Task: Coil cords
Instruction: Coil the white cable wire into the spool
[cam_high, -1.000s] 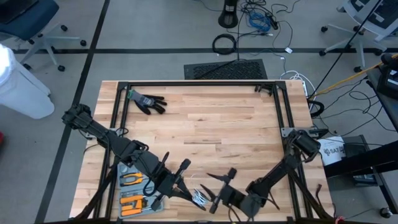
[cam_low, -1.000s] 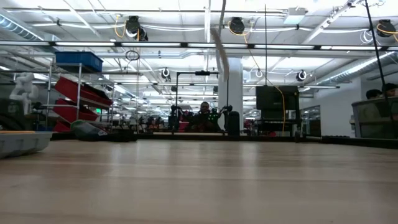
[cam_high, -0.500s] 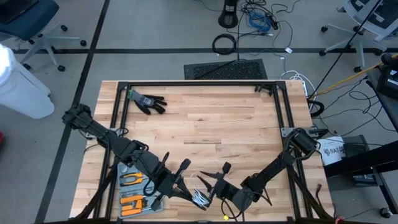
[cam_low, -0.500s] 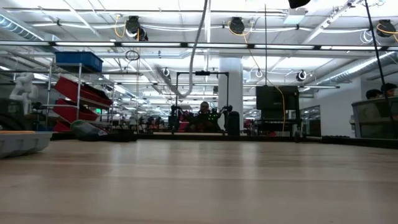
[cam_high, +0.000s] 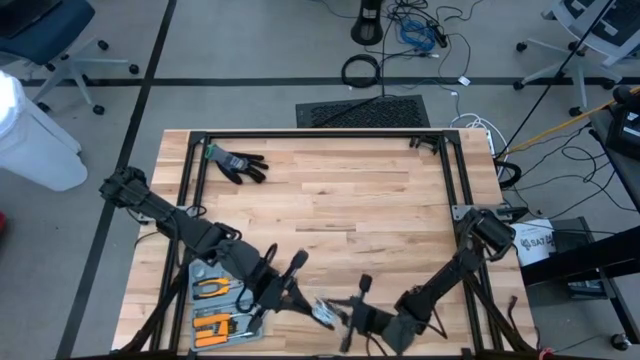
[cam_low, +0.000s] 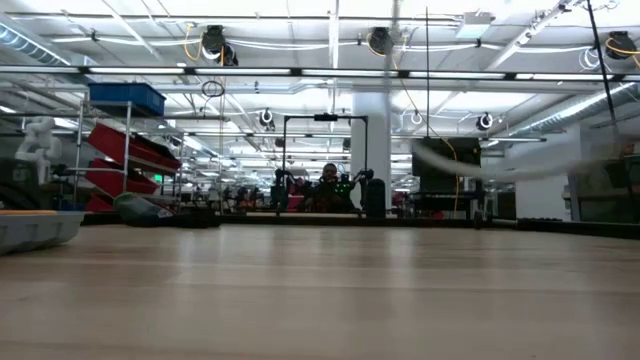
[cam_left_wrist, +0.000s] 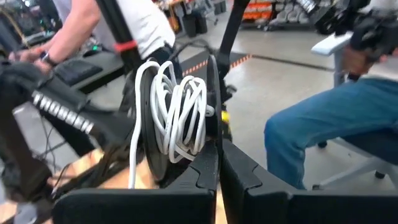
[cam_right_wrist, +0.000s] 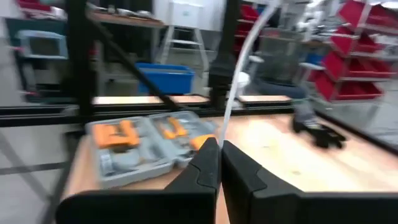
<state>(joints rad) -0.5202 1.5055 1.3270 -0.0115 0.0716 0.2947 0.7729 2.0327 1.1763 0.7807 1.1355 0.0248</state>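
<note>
Two dark jointed arms, apparently matte-black fingers (cam_left_wrist: 186, 199)

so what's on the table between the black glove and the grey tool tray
Nothing: in the high view the stretch from the black glove down to the grey tool tray is bare wood, apart from the left arm and the black frame crossing above it.

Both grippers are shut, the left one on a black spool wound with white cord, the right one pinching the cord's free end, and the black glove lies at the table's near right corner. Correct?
Not quite. In the high view the black glove lies at the far left corner of the wooden table. The rest holds: left gripper clamps the black spool of white cord; right gripper pinches the thin white cord.
</note>
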